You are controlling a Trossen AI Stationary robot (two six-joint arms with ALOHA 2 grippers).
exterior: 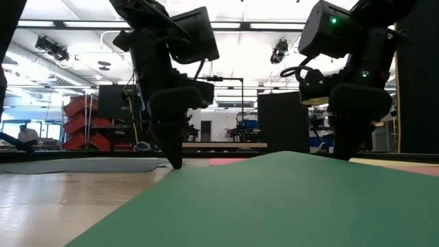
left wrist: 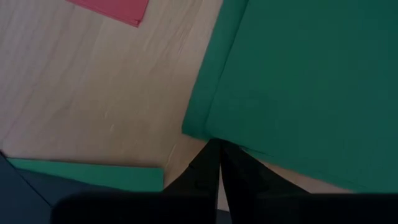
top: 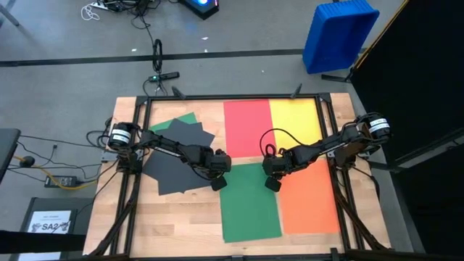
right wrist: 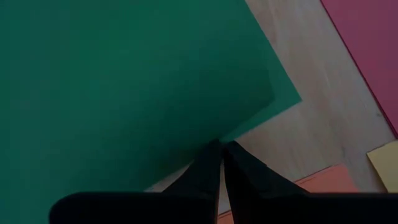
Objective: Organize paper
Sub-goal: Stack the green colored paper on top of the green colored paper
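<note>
Right now both arms reach in over the middle of the wooden table point(top: 181, 217), each one holding up a far corner of the big green sheet point(top: 250, 203) that lies toward the table's near edge. The left gripper point(top: 219, 183) has its fingers clenched tight together with the green sheet's edge between them, tips set at the sheet's left far corner; its wrist view shows that corner point(left wrist: 199, 127) just ahead of the closed fingers point(left wrist: 211, 180), with a second green edge showing under the top layer. The right gripper point(top: 272, 183) is likewise pinched shut on the paper's edge, its tips at the right far corner point(right wrist: 283, 99) of the same green sheet. From table height the green paper point(exterior: 274, 199) rises toward the two grippers as a broad slope. Beside it, to the right, lies an orange sheet point(top: 308, 196). Beyond them, along the far edge, a red sheet point(top: 246, 127) and a yellow sheet point(top: 295, 119) lie side by side. On the left, dark grey sheets point(top: 174, 156) are fanned out loosely under the left arm, over another green sheet point(top: 185, 118) whose corner peeks out.
</note>
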